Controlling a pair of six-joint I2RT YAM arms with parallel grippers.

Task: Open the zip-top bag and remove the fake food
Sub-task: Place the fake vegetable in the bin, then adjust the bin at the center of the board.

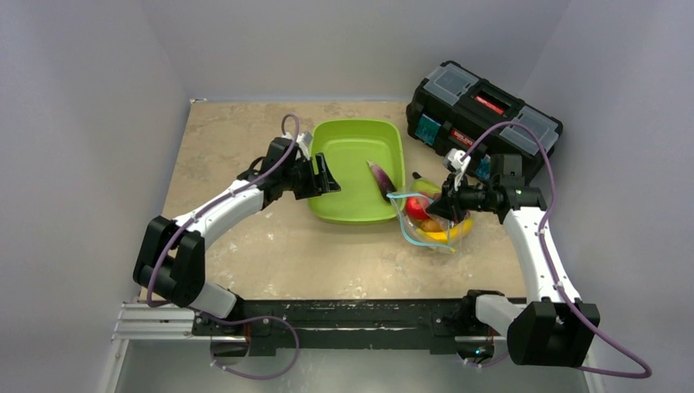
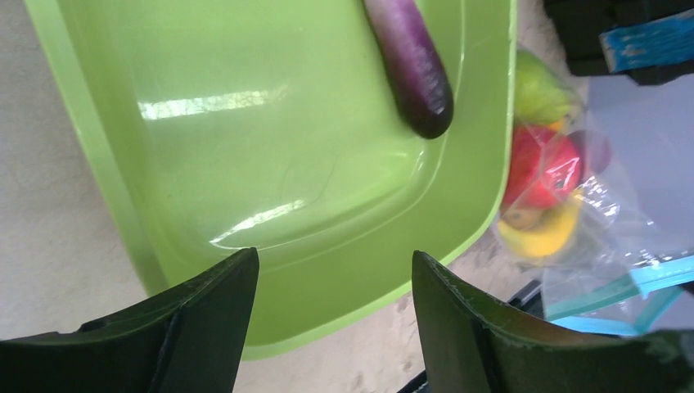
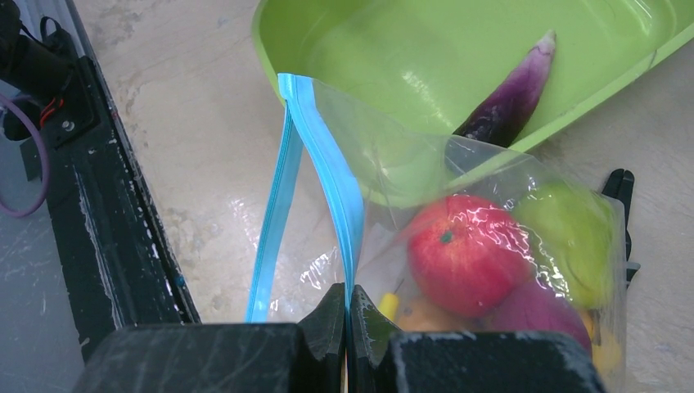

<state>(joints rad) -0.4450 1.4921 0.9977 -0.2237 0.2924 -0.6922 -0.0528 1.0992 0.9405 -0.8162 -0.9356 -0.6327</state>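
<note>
Clear crinkly plastic, edged with a teal-blue zipper strip, forms the zip-top bag, which lies on the counter against the right near corner of a lime-green tray. Its mouth gapes, the two blue strips parted and one leaning on the tray's rim. Most of the fake food is inside: a red apple in the middle, a green pear beside it, a dark plum below them and a yellow banana at the bottom. A purple eggplant lies out of the bag, in the tray along its right wall.

The right fingers are pressed tight together on the bag's edge, with the zipper strip running up from between them. The left fingers stand wide apart, holding nothing, above the tray's left edge.

Black handles of a tool show on the counter just past the bag. A black toolbox sits at the far right corner, near the tray.
</note>
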